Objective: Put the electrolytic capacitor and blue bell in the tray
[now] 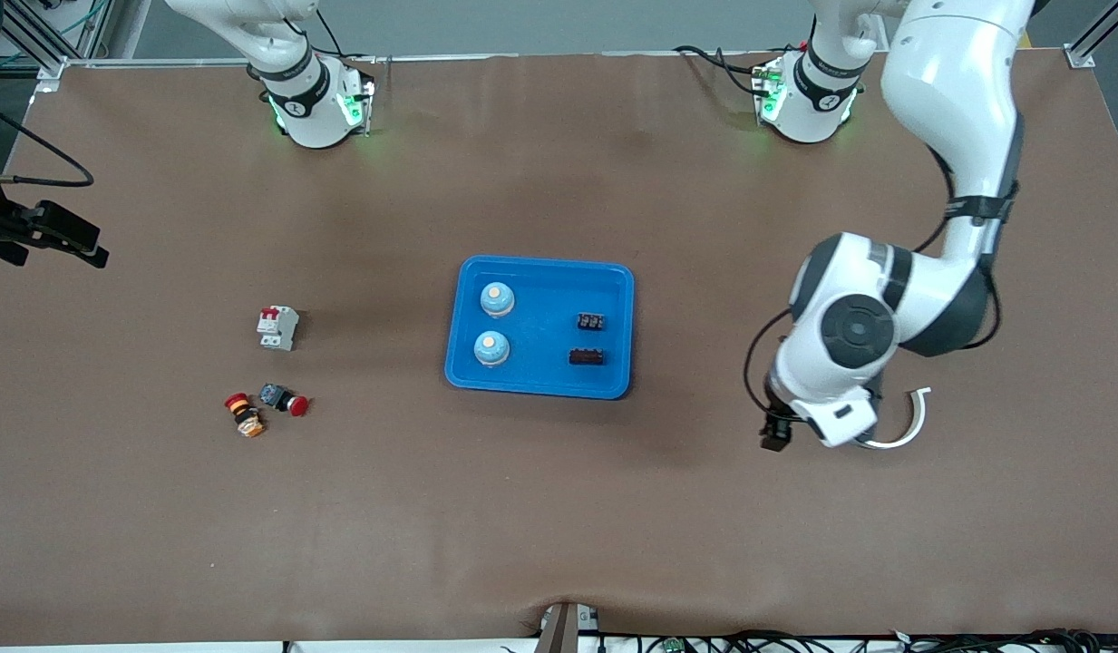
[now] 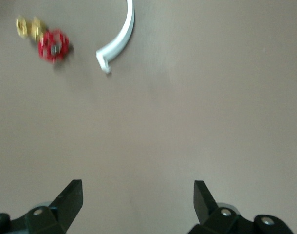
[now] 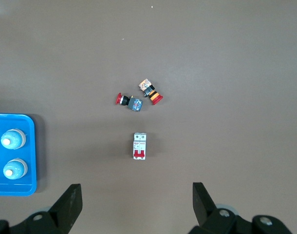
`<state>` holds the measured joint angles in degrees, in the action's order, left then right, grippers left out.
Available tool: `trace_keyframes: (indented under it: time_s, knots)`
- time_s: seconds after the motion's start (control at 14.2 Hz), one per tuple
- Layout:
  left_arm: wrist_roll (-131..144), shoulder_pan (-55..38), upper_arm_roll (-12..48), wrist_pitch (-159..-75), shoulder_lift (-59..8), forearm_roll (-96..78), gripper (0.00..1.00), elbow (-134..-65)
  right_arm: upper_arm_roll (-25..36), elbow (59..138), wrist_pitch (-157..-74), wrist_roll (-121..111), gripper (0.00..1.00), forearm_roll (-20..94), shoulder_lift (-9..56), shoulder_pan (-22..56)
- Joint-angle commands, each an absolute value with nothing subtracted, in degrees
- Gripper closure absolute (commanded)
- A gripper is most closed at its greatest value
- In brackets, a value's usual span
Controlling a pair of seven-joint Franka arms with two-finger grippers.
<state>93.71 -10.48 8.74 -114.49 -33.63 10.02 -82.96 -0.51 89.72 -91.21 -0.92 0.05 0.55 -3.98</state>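
- The tray [image 1: 540, 363] sits mid-tabletop, well away from both tools, where either arm could reach it. It holds two blue bells [image 1: 497, 299] in a column at the end toward the right arm, and two small dark components [image 1: 590, 321], apparently the capacitors, at the end toward the left arm. Judged from this, the task looks done.
- The left tool [image 2: 138, 195] hangs low over bare tabletop near the left arm's end, its fingers spread wide and gripping nothing. A white curved clip [image 2: 120, 39] and a small red-and-brass part [image 2: 50, 43] lie just ahead of it, untouched; neither belongs to the task.
- The right tool [image 3: 137, 200] is high up, jaws wide open and empty, looking down on a white circuit breaker [image 3: 139, 146] and two red-capped push buttons [image 3: 139, 99]. These are distractors and rightly stay outside the tray.
- Both arms seem parked clear of the tray.
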Motion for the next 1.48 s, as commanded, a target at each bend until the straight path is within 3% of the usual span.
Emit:
trace_keyframes:
  time_s: [0.0,0.92,1.2,1.41]
  knots:
    - [86.9,-7.4,9.1,-113.2,-31.3,9.0,0.00,-84.4,-1.1,88.9,-90.5,-1.6,0.00,-0.3,0.6,-4.7]
    - [59.4,3.0,9.1,-112.2,-26.8,5.5,0.00,-84.0,-0.8,88.9,-90.8,-1.5,0.00,-2.6,0.6,-1.9]
    - [41.7,3.5,5.0,-103.4,-21.3,1.3,0.00,-84.2,-0.2,88.9,-90.7,-1.3,0.00,-2.6,0.5,-1.2]
    - [30.4,3.2,1.2,-97.9,-17.4,-1.1,0.00,-83.9,5.0,88.9,-90.6,-1.3,0.00,-2.6,0.5,3.5]
